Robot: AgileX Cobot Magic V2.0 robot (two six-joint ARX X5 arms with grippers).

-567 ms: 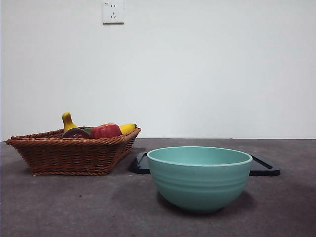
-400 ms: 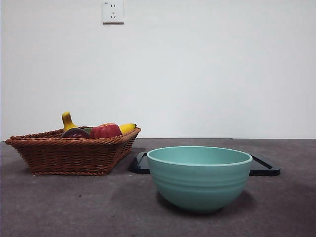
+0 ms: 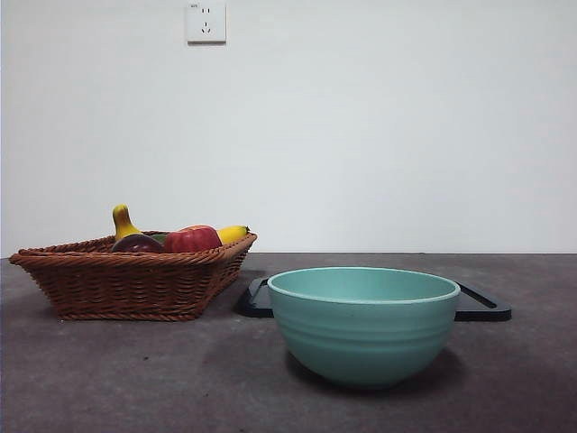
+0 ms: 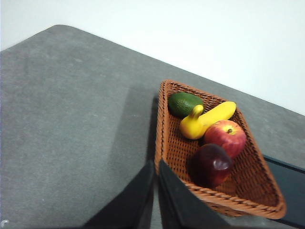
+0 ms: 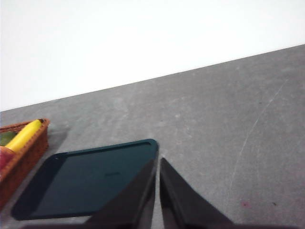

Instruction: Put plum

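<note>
A dark grey table (image 3: 135, 379) stands against a plain white wall (image 3: 361, 126) with a socket (image 3: 206, 22) high up. The left claw (image 4: 156, 168) hangs clenched, empty, above the table just outside a brown wicker basket (image 4: 267, 202). The plum (image 4: 212, 163) lies inside that basket, near the claw, touching a red apple (image 4: 226, 137), with a banana (image 4: 206, 121) and an avocado (image 4: 183, 103) farther off. The right claw (image 5: 157, 164) hangs clenched, empty, over the edge of a dark tray (image 5: 90, 179). A green bowl (image 3: 364, 325) sits in front of that tray.
</note>
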